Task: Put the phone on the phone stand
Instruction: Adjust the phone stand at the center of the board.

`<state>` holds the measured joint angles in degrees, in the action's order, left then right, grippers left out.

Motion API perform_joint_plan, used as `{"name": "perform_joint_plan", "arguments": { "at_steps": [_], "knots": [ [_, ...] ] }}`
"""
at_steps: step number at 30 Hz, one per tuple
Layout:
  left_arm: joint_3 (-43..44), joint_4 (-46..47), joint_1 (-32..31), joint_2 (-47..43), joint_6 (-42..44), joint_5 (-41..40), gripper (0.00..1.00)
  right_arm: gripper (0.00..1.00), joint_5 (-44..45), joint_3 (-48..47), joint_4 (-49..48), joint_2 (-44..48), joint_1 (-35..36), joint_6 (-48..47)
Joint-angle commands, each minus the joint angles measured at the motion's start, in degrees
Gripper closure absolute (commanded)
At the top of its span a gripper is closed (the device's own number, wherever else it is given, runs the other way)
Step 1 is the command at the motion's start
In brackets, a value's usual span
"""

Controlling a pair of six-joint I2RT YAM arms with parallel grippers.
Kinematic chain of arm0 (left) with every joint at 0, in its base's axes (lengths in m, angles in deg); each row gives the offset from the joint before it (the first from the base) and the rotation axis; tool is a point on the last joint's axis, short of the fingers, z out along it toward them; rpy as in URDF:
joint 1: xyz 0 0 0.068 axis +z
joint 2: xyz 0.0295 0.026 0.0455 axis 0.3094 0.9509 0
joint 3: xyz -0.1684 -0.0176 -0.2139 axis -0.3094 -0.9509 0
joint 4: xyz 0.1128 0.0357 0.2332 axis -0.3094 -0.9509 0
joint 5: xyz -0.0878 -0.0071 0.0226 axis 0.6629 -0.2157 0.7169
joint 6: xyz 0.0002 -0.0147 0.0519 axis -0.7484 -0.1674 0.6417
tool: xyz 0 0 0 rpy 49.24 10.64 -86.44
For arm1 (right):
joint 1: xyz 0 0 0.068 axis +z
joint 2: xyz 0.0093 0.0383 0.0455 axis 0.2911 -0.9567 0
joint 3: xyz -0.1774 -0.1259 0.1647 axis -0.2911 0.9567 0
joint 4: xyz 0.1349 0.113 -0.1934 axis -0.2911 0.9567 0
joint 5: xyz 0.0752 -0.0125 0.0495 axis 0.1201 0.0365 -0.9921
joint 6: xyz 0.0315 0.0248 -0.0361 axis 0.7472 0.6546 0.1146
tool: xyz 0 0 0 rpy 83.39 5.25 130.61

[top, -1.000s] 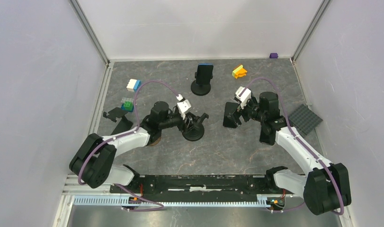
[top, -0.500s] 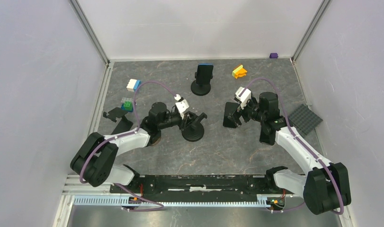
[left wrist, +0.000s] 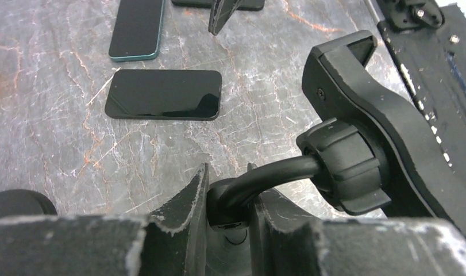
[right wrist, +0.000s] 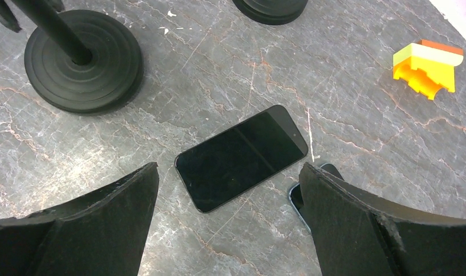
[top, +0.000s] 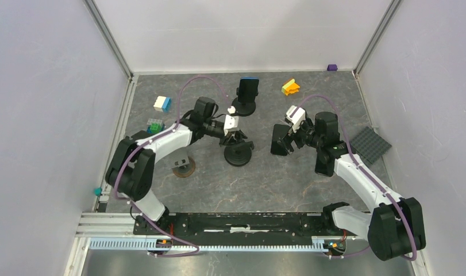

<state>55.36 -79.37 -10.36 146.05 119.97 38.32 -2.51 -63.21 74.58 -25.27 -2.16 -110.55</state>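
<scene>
A black phone stand (top: 238,154) with a round base stands mid-table; its curved neck and empty cradle (left wrist: 362,115) fill the left wrist view. My left gripper (top: 234,137) (left wrist: 230,207) is shut on that neck high up, below the cradle. A black phone (top: 279,140) (right wrist: 242,156) (left wrist: 164,94) lies flat to the right of the stand. My right gripper (top: 286,137) (right wrist: 228,168) hovers open over it without touching. A second, teal-edged phone (left wrist: 137,29) (right wrist: 296,192) lies beside it, partly hidden by a right finger.
Another stand (top: 245,98) at the back holds a blue-topped phone. Scattered around are a yellow-orange block (top: 290,87) (right wrist: 428,66), a white-blue block (top: 162,103), a green block (top: 154,126), a grey baseplate (top: 370,145) and a small round stand (top: 183,168).
My left gripper closed on the stand's neck and the left arm swung up toward the back, shifting the stand slightly. The small round stand is now uncovered. The right arm stayed still.
</scene>
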Motion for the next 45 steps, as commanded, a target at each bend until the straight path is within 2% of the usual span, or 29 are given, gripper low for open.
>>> {"name": "perform_joint_plan", "arguments": {
  "at_steps": [1,3,8,10,11,14,17,19,24,29,39,45],
  "knots": [
    [10.6,-27.1,-0.1,5.2,26.2,6.1,0.93,0.03,1.3,0.2,-1.5,-0.4,-0.8,-0.7],
    [13.6,-32.7,-0.1,7.7,30.7,7.1,0.90,0.03,1.6,0.0,-1.3,-0.5,-1.0,-0.7],
    [14.4,-34.7,-0.1,9.9,32.8,8.9,0.85,0.03,4.5,-0.4,-0.5,-0.1,-1.4,-0.4],
    [13.9,-34.4,-0.1,9.6,32.7,8.7,0.78,0.03,7.1,-0.3,-0.4,0.4,-1.3,-0.2],
    [13.3,-33.8,-0.1,9.5,32.0,8.6,0.70,0.03,8.4,-0.4,-0.3,0.6,-1.3,-0.2],
    [10.6,-27.3,0.0,7.4,25.8,6.5,0.55,0.03,12.7,-0.7,0.3,0.8,-1.3,0.1],
    [5.4,-12.8,0.2,3.7,12.5,1.1,0.46,0.03,16.0,-0.6,0.6,0.6,-1.3,0.8],
    [3.5,-7.7,0.5,1.5,7.7,-2.2,0.39,0.03,17.6,-0.5,0.7,0.5,-1.4,1.5],
    [2.9,-5.5,2.0,-2.0,0.3,-8.4,0.22,0.02,17.9,0.3,0.5,-0.2,-1.5,4.2],
    [-1.2,-3.5,3.4,-6.4,0.2,-11.6,0.01,0.02,13.3,1.9,-2.5,-3.8,-1.4,9.1],
    [-7.3,-5.8,6.6,-16.2,-1.0,-20.4,0.00,0.02,13.5,-1.0,-5.7,-16.6,-0.2,20.5],
    [-9.3,-7.8,6.5,-20.2,0.4,-23.0,0.00,0.02,13.4,-2.9,-6.5,-20.7,1.7,22.8]
  ]
}}
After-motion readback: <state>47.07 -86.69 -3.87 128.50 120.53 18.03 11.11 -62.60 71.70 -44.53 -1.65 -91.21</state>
